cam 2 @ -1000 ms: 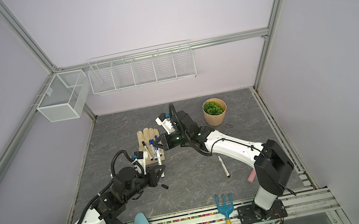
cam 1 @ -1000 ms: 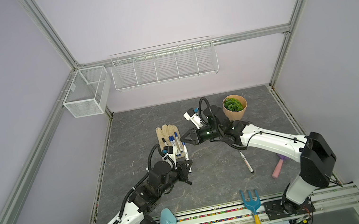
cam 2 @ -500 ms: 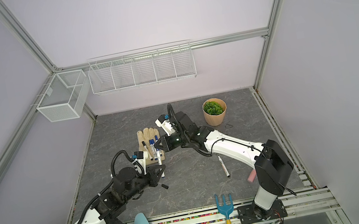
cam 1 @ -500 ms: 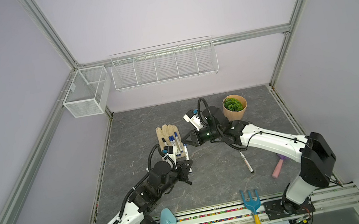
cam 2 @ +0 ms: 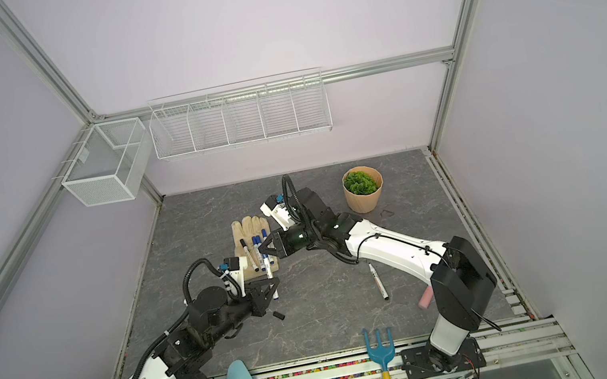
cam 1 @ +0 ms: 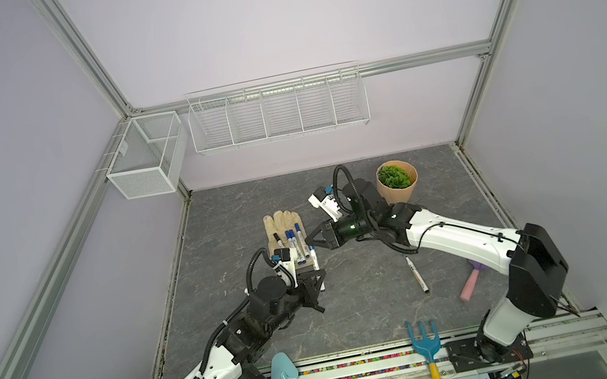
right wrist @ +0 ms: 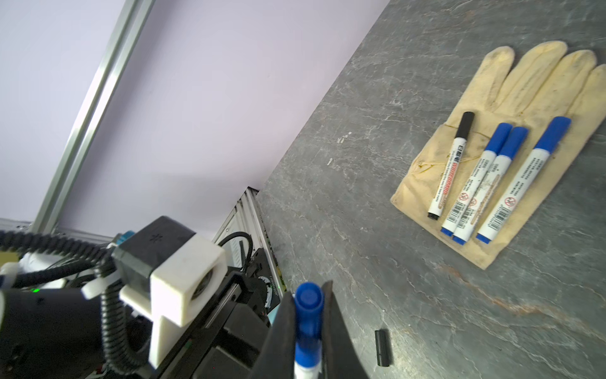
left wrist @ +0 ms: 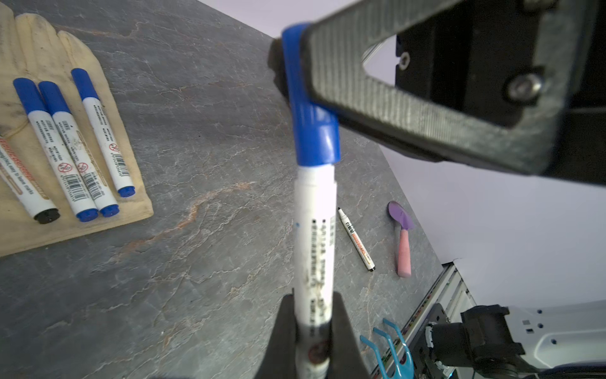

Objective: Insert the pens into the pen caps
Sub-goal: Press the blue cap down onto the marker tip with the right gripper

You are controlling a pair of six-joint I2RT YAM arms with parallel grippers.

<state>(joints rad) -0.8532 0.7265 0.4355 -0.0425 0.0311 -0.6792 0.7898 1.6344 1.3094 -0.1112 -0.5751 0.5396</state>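
1. Desk (cam 1: 358, 316), 10 o'clock sector: a glove (right wrist: 537, 65) lies flat with four capped pens (right wrist: 474, 178) side by side on its cuff end. One wears a black cap and three wear blue. I judge these four finished.
2. Left gripper (left wrist: 313, 315): clamped tight on the lower barrel of a fifth pen (left wrist: 314, 246). It holds the pen clear of the desk, just toward 6 o'clock of the glove, with the tip end pointing at the opposite gripper.
3. Blue cap (left wrist: 314, 137): it sits over that pen's tip, in line with the barrel, its open rim meeting the barrel's shoulder. No tip shows. Whether it has been pressed fully home cannot be told. I judge the insertion at or near its end.
4. Black cap (right wrist: 383, 347): lies loose on bare desk at about 7 o'clock, near the left gripper and apart from every pen.
5. Right gripper (right wrist: 308, 306): closed on the blue cap's upper half, facing the left gripper at close range above the desk.
6. Desk, 4 o'clock sector: one uncapped pen (left wrist: 356, 243) lies flat and alone, dark tip exposed, well apart from the black cap.
7. Assessment: four of six pens done and a fifth in hand. Left to do: confirm the seating, set that pen down, then join the loose pen to the black cap.
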